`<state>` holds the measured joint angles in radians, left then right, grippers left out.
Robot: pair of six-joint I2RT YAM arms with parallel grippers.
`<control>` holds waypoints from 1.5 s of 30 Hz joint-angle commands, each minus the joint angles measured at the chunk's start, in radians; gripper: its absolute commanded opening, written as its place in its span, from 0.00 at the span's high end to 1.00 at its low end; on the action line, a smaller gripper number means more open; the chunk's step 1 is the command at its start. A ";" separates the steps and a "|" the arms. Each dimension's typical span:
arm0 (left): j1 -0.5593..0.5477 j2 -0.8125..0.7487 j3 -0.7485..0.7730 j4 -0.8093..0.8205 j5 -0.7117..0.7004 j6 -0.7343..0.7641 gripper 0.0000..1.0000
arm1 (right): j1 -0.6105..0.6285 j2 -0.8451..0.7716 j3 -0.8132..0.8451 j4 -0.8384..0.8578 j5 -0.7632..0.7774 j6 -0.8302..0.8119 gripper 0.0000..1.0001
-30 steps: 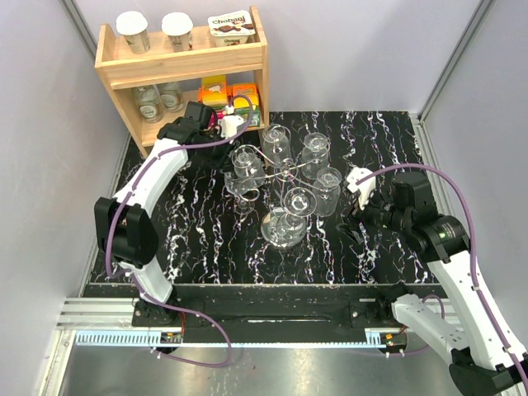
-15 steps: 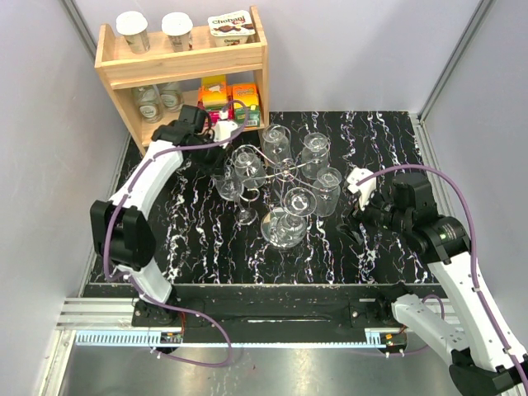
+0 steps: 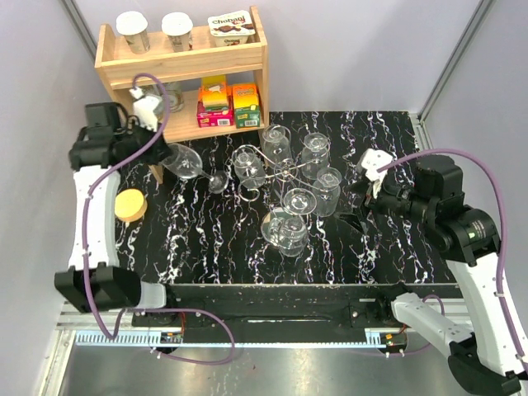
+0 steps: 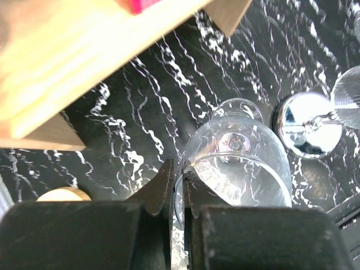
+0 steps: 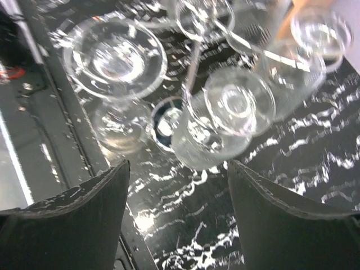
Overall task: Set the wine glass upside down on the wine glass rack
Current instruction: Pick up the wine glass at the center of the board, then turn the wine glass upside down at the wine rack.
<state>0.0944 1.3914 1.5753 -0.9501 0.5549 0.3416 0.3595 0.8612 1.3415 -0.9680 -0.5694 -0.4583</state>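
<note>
left pincer (image 4: 179, 179) clamps wine glass (image 4: 242, 163); rack (image 4: 306, 125) holds glasses (image 3: 316, 152).

Black worktop (image 3: 206, 239) veined with white, boxed in by pale grey-lilac walls (image 3: 355, 49) at the back and on both sides. In the far left corner, a two-tier wooden shelf (image 3: 186, 64) of pale wood, standing on the worktop against the walls. Along the near edge, a silver metal rail (image 3: 91, 318). Soft, even light; white glints on the marbling.
</note>
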 commanded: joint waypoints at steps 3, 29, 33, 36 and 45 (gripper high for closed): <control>0.105 -0.199 0.094 0.153 0.206 -0.182 1.00 | 0.018 0.073 0.149 0.058 -0.269 0.116 0.28; 0.005 -0.198 -0.009 1.396 0.306 -1.382 1.00 | 0.197 0.576 0.440 0.921 -0.455 0.869 0.43; -0.044 -0.189 0.000 1.372 0.289 -1.362 1.00 | 0.220 0.614 0.458 0.999 -0.439 0.917 0.42; -0.079 -0.189 -0.023 1.367 0.283 -1.357 1.00 | 0.225 0.642 0.478 1.037 -0.425 0.957 0.37; -0.156 -0.210 -0.121 1.328 0.304 -1.282 1.00 | 0.225 0.667 0.550 0.976 -0.389 0.896 0.36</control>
<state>-0.0124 1.2098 1.4799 0.3611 0.8520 -0.9726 0.5728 1.5364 1.8160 -0.0319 -0.9657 0.4595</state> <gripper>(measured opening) 0.072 0.638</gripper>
